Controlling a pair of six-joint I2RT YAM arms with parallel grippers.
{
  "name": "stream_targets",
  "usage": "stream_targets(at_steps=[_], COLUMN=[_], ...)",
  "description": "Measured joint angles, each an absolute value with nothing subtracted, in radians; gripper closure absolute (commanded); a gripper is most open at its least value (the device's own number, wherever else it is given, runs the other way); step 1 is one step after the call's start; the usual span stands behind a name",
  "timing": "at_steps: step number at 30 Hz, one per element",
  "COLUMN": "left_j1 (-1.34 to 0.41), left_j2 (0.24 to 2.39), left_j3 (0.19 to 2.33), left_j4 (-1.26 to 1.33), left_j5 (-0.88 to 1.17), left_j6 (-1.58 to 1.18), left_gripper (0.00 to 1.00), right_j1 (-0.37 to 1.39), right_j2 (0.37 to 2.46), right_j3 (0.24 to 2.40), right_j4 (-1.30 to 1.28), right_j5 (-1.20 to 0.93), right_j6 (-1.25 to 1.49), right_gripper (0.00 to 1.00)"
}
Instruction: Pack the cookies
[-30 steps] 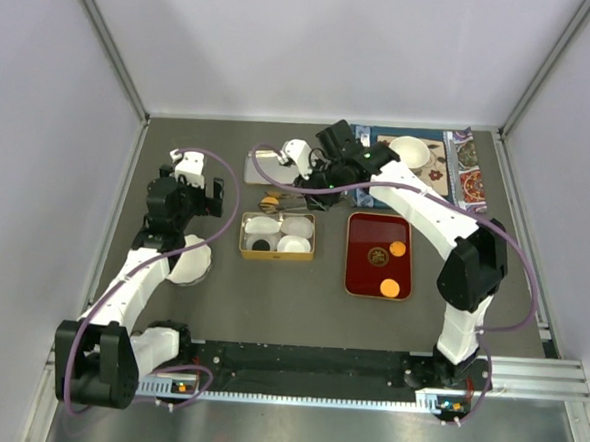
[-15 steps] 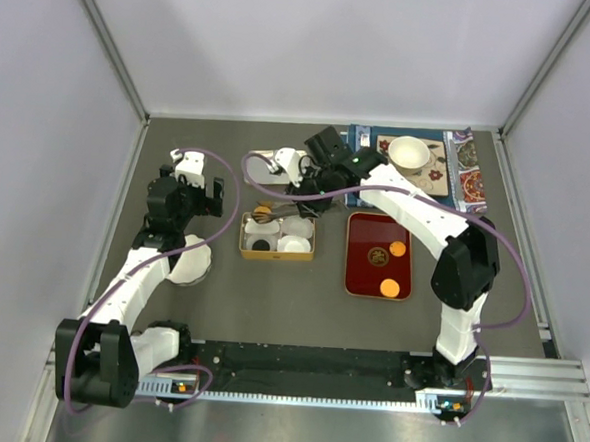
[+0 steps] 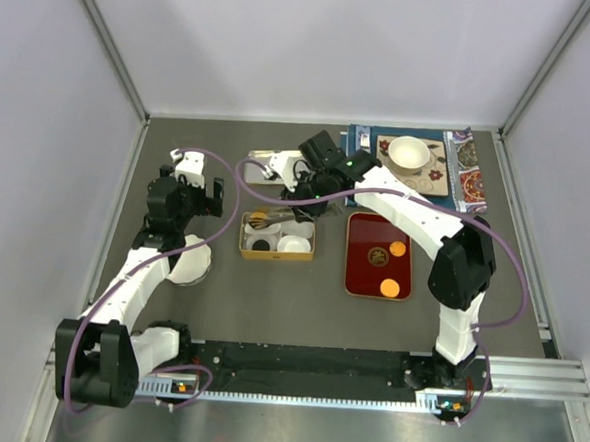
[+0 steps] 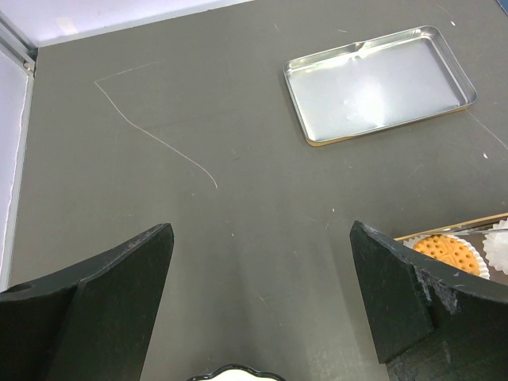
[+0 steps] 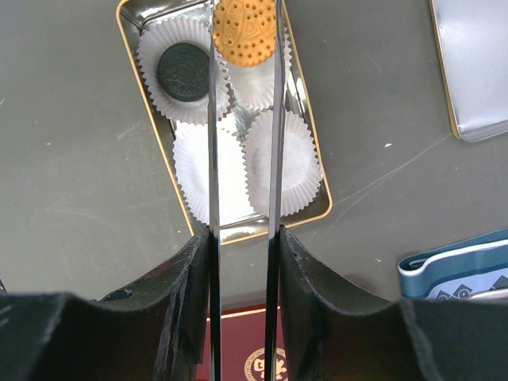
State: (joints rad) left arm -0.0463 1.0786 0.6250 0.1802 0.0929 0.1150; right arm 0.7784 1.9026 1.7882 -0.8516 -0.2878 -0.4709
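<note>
right gripper clenched on metal tongs with orange cookie between their tips over gold-rimmed tin; black cookie in paper cup just left of the tongs. left gripper spread wide, holding nothing.

The left arm at eight o'clock and the right arm at three o'clock are built of smooth white links joined by bulky black joint housings. Each trails a looping purple cable, and both bases sit on a black toothed rail at six o'clock. The left jaws are broad matte-black wedges, one scuffed grey along its edge; the right jaws are broad matte-black wedges too.
</note>
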Motion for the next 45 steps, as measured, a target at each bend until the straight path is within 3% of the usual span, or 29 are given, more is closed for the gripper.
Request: stream_targets(at_steps=[11,29,45], left_j1=[-0.046,-0.046,-0.046], left_j2=[1.079,1.079,1.079], left_j3=[0.625,0.625,0.625], left_j4=[0.180,0.180,0.180], left_j5=[0.093,0.093,0.093], left_j6=[0.115,0.115,0.115], left_gripper=[0.01,0.01,0.01], right_j1=[0.779,0.779,0.787], right_j2=[1.911,1.911,1.911], right_j3=[1.788,1.787,1.780], right_j4=[-0.851,-0.849,-0.831], right_j5=[-0.281,-0.274,-0.269], right_j6=[-0.479,-0.489,-0.490], right_gripper=[0.88,0.63,0.54])
